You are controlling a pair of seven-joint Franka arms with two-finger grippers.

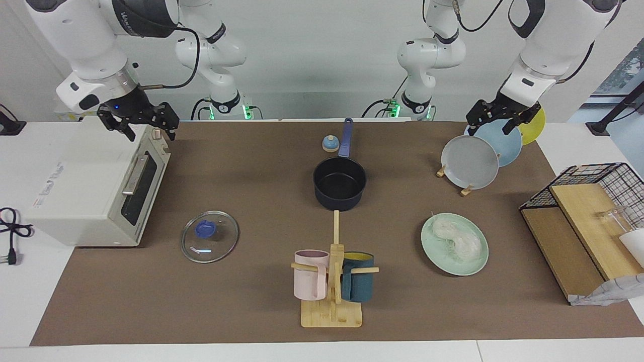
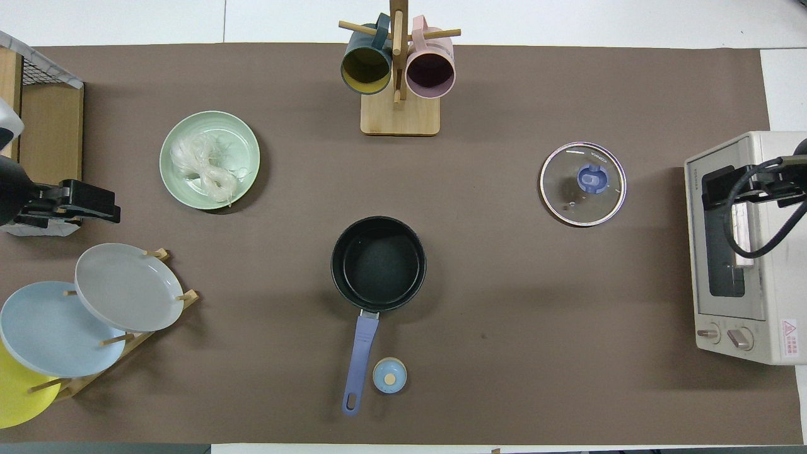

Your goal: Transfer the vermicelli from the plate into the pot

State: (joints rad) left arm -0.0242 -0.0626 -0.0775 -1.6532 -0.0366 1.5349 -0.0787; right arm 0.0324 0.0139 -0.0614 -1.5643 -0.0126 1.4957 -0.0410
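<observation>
The vermicelli lies as a loose white clump on the mint-green plate, toward the left arm's end of the table. At the table's middle stands the dark navy pot, nothing in it, its blue handle pointing toward the robots. My left gripper hangs open over the plate rack, holding nothing. Over the toaster oven my right gripper also hangs open with nothing in it.
A plate rack holds grey, light blue and yellow plates. A mug tree with a pink and a teal mug stands farther from the robots than the pot. Also here: a glass lid, a toaster oven, a small blue knob, a wire basket.
</observation>
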